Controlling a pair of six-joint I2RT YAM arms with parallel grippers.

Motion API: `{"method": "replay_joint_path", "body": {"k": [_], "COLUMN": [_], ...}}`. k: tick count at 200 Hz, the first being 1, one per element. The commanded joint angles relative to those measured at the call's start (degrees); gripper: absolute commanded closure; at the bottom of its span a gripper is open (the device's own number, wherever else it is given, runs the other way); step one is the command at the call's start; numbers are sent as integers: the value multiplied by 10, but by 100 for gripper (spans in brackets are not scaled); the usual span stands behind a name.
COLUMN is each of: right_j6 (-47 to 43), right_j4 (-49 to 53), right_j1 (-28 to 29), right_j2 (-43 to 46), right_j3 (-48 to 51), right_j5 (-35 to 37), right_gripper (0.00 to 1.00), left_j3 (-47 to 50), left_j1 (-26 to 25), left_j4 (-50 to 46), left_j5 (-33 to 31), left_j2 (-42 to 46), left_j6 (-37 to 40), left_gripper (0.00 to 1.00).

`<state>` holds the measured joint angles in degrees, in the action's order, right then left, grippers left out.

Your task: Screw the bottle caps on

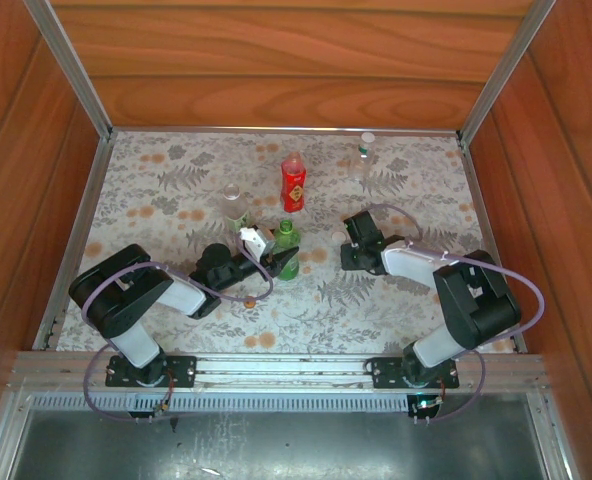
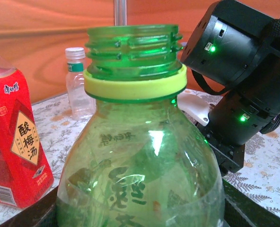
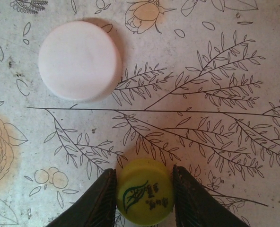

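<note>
- Left tool [image 1: 279, 258] grasps the green bottle [image 2: 140, 161] upright with its threaded neck bare, probably to steady it for capping.
- Right tool [image 3: 144, 189] is clenched on the yellow-green cap [image 3: 144, 198], which lies flat on the worktop [image 3: 215, 56]; a white cap [image 3: 78, 60] lies apart.
- The worktop has a leaf-and-flower print, and wooden walls [image 1: 276, 60] enclose it.

1. From above, the light is even and fairly bright, and the arms cast soft shadows on the tablecloth [image 1: 156, 180]
2. In the left wrist view, light glows through the green bottle [image 2: 135, 156], with white glare patches on its shoulder; the clear bottle [image 2: 78, 80] behind it is slightly soft
3. The right wrist view is flat-lit and sharp: the white cap [image 3: 79, 60] is almost washed out and has a faint shadow at its upper right, while the print on the yellow-green cap [image 3: 144, 191] is legible
</note>
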<state>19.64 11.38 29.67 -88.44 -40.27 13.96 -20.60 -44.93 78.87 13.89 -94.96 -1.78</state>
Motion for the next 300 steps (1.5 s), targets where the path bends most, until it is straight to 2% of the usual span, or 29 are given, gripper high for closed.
{"method": "replay_joint_path", "body": {"k": [1, 81, 144, 220, 300], "right_j6": [1, -2, -9, -34, -51], "right_j4": [28, 159, 272, 290, 291], "right_j1": [5, 32, 98, 175, 197], "right_j2": [1, 110, 153, 103, 59], "right_j3": [-16, -82, -226, -366, -398], "right_j5": [0, -48, -58, -97, -121], "right_gripper": [66, 66, 67, 67, 67], "left_j3": [0, -3, -7, -13, -15], "left_j1": [4, 4, 4, 4, 4], "left_j4": [21, 21, 21, 22, 22], "left_j5": [14, 14, 12, 24, 32], "left_j2": [4, -2, -7, -18, -21], "left_j6": [-10, -9, -9, -8, 1], "left_gripper": [41, 41, 41, 42, 41]}}
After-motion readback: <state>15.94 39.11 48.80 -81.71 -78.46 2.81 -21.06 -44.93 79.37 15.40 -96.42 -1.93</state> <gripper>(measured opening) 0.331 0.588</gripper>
